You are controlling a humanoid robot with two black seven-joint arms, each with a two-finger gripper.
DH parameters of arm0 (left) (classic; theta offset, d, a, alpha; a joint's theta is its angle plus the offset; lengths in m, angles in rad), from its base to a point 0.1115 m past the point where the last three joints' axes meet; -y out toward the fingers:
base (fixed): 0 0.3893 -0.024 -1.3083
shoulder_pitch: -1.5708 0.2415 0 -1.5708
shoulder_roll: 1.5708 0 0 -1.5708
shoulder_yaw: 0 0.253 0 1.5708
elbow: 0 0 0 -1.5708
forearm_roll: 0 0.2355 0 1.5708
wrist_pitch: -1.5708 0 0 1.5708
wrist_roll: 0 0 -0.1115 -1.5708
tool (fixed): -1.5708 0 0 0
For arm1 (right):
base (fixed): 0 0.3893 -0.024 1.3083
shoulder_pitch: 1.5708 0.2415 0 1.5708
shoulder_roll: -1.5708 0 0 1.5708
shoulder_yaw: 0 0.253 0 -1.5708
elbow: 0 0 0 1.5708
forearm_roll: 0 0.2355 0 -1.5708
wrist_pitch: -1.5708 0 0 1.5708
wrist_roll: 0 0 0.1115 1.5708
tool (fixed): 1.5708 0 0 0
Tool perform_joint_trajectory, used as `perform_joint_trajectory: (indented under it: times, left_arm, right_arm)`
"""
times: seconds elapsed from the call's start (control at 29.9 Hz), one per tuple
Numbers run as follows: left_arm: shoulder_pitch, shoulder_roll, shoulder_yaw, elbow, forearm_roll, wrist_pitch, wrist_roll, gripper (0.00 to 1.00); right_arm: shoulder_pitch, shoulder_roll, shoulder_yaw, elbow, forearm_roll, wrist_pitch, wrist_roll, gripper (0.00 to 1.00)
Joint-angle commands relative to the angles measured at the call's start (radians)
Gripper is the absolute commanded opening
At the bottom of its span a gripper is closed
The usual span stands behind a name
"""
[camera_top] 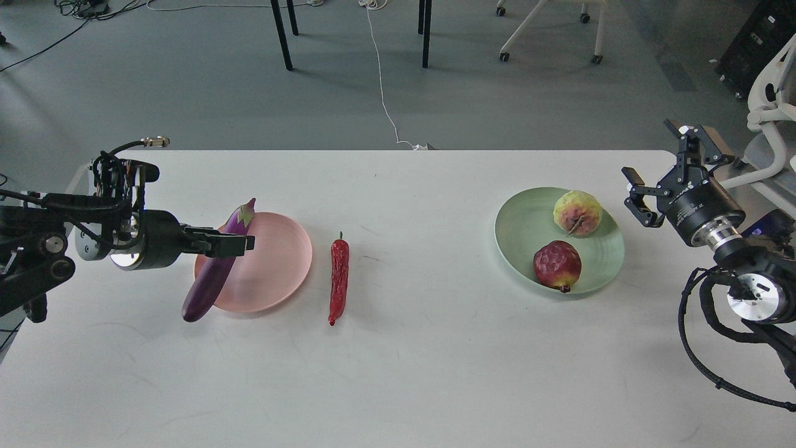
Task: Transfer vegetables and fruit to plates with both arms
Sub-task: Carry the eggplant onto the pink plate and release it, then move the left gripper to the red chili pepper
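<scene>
- White table (398, 373) fills the near field, scuffed and bare along my edge; grey floor, chair legs and a trailing white cable lie beyond it.
- Chili pepper (339, 279) lies on the tabletop between the two plates, just right of the pink one, stem pointing away. Looks light, wrinkled, slim; judged easy to pinch across mid-body, though it may roll.
- Left gripper (239, 242) reaches over the eggplant (211, 277); fingers seen end-on and dark, so I cannot tell whether they grip it or sit parted.
- Eggplant slants across the left rim of the pink plate (280, 261), lower end on or over the table, cap toward the far side. Glossy skin, likely slippery and heavier; best taken at the thick middle.
- Green plate (522, 224) holds both fruits: dark red fruit (557, 264) near, yellow-green fruit (578, 213) far. Round, firm-looking.
- Right gripper (650, 196) hovers beside the green plate's far right, jaws spread, holding nothing.
</scene>
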Motion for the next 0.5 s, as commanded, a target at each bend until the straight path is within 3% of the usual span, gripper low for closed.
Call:
perform_joint_trajectory:
  times: [0.0,0.07,0.27,0.47]
  left_arm:
    - [-0.031,-0.061,-0.021,-0.046,-0.001,0.002,0.014,0.9]
    - [-0.031,-0.101,-0.027,-0.063,-0.001,0.004,0.033,0.9]
    - [-0.008,-0.242,-0.023,-0.106,-0.003,0.021,0.152,0.9]
    - [0.018,-0.349,-0.014,-0.092,-0.004,0.035,0.211,0.9]
  right_arm:
    - [0.0,-0.001,0.0,-0.001,0.0,0.0,0.0,0.98]
    - [0.0,-0.001,0.0,-0.001,0.0,0.0,0.0,0.98]
    - [-0.003,-0.004,0.0,-0.001,0.0,0.0,0.0,0.98]
    - [-0.008,-0.004,0.0,-0.001,0.0,0.0,0.0,0.98]
